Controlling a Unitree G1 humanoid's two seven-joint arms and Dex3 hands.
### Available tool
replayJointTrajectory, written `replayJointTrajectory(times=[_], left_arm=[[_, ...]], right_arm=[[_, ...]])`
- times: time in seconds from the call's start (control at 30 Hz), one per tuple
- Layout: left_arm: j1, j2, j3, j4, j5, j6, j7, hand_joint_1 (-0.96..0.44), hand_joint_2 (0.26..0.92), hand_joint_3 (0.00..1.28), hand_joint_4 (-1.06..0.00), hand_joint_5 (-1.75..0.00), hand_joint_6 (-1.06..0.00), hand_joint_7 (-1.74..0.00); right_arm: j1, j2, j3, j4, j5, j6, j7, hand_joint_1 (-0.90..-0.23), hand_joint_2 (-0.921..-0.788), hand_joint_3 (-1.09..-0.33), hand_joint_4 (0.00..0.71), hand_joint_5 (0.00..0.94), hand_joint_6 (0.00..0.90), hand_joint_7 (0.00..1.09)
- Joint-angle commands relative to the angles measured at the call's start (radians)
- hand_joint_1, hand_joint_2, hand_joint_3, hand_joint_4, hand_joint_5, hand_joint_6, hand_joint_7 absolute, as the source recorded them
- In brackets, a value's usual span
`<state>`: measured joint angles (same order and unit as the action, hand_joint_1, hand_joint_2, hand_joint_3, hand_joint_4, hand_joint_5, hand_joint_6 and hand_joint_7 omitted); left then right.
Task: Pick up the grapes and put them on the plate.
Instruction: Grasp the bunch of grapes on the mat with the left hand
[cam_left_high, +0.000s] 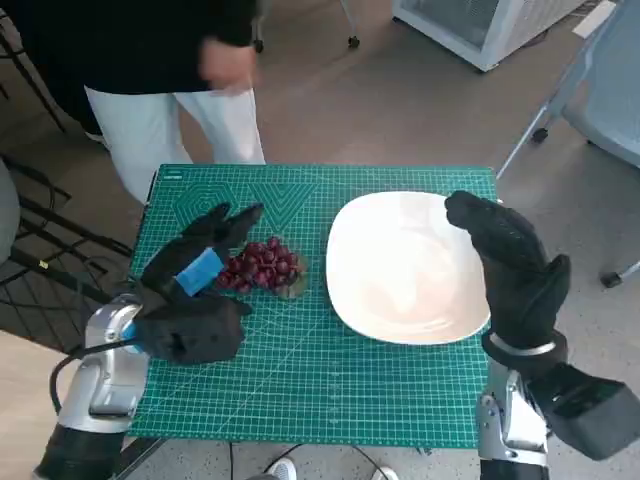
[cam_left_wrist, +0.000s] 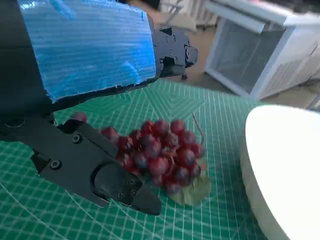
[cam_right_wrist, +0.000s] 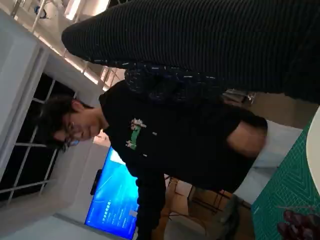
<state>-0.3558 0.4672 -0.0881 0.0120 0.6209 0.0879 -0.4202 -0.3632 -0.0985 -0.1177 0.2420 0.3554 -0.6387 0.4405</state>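
A bunch of dark red grapes with a green leaf lies on the green cutting mat, just left of the white plate. My left hand hovers at the bunch's left side, fingers spread and holding nothing; the left wrist view shows the grapes between and below its black fingers, untouched. My right hand hangs above the plate's right rim, fingers loosely extended, empty. The right wrist view shows the glove and a sliver of grapes.
A person in a black top and white trousers stands at the table's far left corner, one hand blurred. A white cabinet and chair legs stand on the floor beyond. The mat's edges border the floor on all sides.
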Motion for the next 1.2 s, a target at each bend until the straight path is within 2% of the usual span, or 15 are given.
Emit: replayJointTrajectory(times=[0.03,0.5,0.87,1.2], left_arm=[[-0.041,0.009,-0.030,0.003,0.008,0.038,-0.002,-0.42,0.694,0.00,0.00,0.00,-0.17,-0.02],[-0.128,-0.007,-0.116,0.121,0.022,0.090,0.030,-0.40,0.696,0.00,0.00,0.00,-0.17,-0.01],[-0.258,-0.043,-0.199,0.382,0.034,0.103,0.093,-0.37,0.701,0.00,0.00,0.00,-0.17,0.00],[-0.351,-0.072,-0.269,0.563,0.044,0.168,0.065,-0.40,0.705,0.00,0.00,0.00,-0.16,0.00]], right_arm=[[0.024,0.000,-0.004,-0.001,0.010,0.019,0.007,-0.467,-0.921,-0.547,0.351,0.000,0.121,0.44],[0.029,-0.001,-0.013,-0.002,0.000,0.016,0.001,-0.463,-0.921,-0.547,0.352,0.000,0.124,0.44],[0.026,-0.001,-0.015,0.008,0.002,0.016,0.006,-0.465,-0.921,-0.544,0.353,0.001,0.123,0.44],[0.033,-0.003,-0.020,0.005,-0.003,0.016,0.001,-0.461,-0.921,-0.540,0.354,0.001,0.126,0.44]])
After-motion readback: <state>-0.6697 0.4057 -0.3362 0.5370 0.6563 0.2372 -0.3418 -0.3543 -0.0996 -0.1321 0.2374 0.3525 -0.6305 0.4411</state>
